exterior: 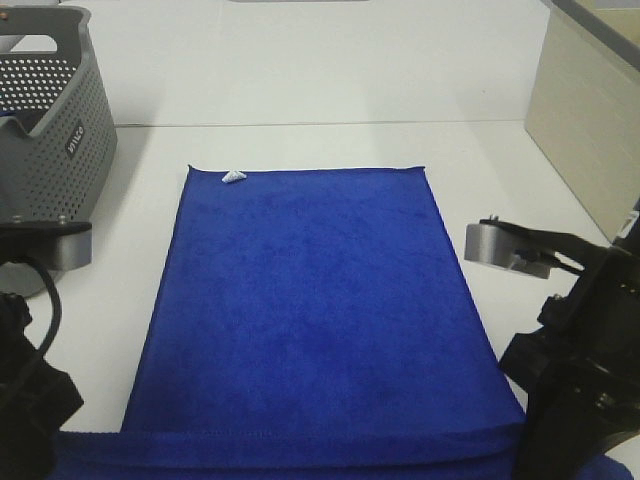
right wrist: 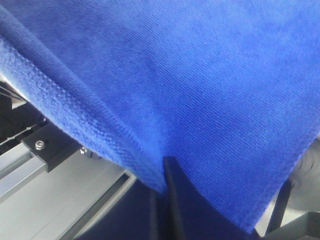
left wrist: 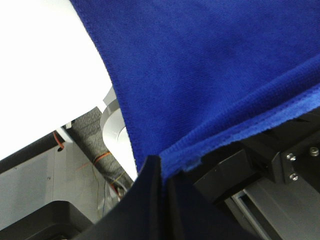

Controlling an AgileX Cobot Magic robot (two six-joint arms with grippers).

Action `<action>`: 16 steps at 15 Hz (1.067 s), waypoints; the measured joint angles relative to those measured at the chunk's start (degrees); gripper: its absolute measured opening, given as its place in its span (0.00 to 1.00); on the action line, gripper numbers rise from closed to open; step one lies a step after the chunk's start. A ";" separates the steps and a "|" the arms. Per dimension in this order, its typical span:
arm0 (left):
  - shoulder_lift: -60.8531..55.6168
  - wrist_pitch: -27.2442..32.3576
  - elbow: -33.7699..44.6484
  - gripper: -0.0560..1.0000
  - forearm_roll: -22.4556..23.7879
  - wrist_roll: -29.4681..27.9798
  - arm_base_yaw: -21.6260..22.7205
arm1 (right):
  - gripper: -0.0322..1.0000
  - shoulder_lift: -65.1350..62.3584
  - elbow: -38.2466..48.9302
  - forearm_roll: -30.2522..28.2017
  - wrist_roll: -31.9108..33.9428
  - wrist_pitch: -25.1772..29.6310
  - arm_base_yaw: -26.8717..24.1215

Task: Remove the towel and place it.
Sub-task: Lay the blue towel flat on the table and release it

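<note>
Towel: one, flat, near one basket; left tool and right tool each clamped on its near hem.

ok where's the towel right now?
In the exterior high view the towel lies spread flat in the middle of the table, right of the grey basket; the left hand and right hand pinch its near edge.

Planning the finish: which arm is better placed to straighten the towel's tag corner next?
Left, probably: the white tag sits at the towel's far corner on that side. The left pincer and right pincer each grip a near corner, so release first.
</note>
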 joint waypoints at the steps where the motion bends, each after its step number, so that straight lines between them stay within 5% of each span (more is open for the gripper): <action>1: 2.29 -0.57 0.00 0.05 -0.11 0.80 0.00 | 0.05 3.32 0.06 0.00 0.00 -0.06 0.00; 12: 19.71 -4.81 0.23 0.05 -2.06 6.76 0.00 | 0.05 24.18 -0.06 2.75 -4.76 -4.81 -0.29; 16: 22.57 -5.90 -0.46 0.05 -1.49 6.99 -3.67 | 0.05 27.04 -0.06 2.18 -4.98 -5.73 -0.34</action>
